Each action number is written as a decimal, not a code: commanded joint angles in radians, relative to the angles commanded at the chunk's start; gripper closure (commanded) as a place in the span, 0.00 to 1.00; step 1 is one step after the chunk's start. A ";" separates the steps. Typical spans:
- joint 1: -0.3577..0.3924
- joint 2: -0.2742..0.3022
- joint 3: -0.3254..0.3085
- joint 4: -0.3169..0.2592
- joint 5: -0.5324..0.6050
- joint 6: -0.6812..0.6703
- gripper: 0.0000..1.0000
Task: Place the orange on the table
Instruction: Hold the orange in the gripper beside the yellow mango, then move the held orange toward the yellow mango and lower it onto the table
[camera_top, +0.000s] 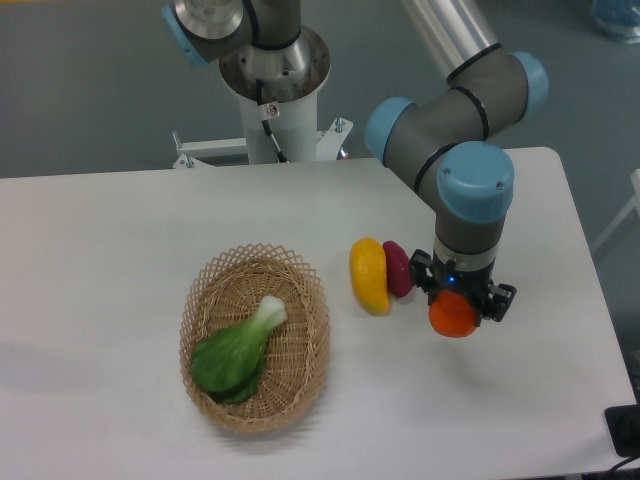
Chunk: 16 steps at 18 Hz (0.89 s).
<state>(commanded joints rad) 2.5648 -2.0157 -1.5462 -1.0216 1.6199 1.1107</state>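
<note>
The scene is being viewed by one fixed camera, placed high at the front, looking down at the large white rounded-corner tabletop (120, 240) from moderate distance.

No legible text, labels, brands or numbers anywhere, small tag on the robot base column (271, 110) too small to read

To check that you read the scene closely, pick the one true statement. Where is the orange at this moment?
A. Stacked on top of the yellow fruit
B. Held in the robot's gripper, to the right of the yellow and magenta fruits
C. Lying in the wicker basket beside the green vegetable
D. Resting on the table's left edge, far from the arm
B: the orange sits between the fingers of the gripper, right of the yellow fruit and magenta fruit, while the basket holds only the green vegetable.
</note>
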 joint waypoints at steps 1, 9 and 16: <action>0.000 0.003 -0.008 0.000 0.000 -0.006 0.38; -0.046 -0.012 -0.067 0.078 0.041 -0.106 0.36; -0.075 -0.046 -0.084 0.091 0.066 -0.111 0.36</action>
<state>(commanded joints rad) 2.4897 -2.0616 -1.6306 -0.9311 1.6859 1.0002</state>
